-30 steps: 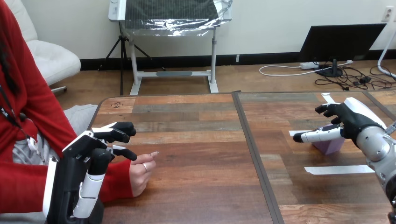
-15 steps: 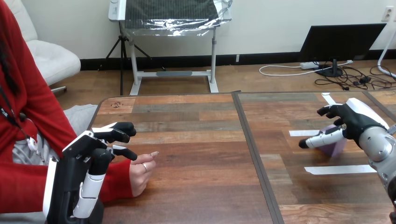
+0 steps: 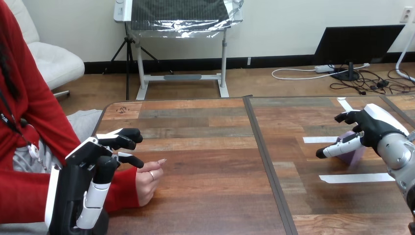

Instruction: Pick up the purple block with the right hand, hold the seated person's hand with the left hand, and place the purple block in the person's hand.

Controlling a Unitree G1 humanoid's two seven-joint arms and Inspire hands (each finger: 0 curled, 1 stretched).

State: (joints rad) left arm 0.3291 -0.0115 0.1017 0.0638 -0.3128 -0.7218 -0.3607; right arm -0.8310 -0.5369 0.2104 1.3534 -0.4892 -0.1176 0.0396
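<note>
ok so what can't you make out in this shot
Head view:
- block: mostly behind the right hand; whether it is gripped, or resting on the table, cannot be told.
- person's hand: its forearm is partly hidden behind the left hand; touching or apart cannot be told.
- right arm: cut off by the right edge.

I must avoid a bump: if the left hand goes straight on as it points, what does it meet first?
Likely the person's hand, resting just ahead of the left hand; depth is unclear.
</note>
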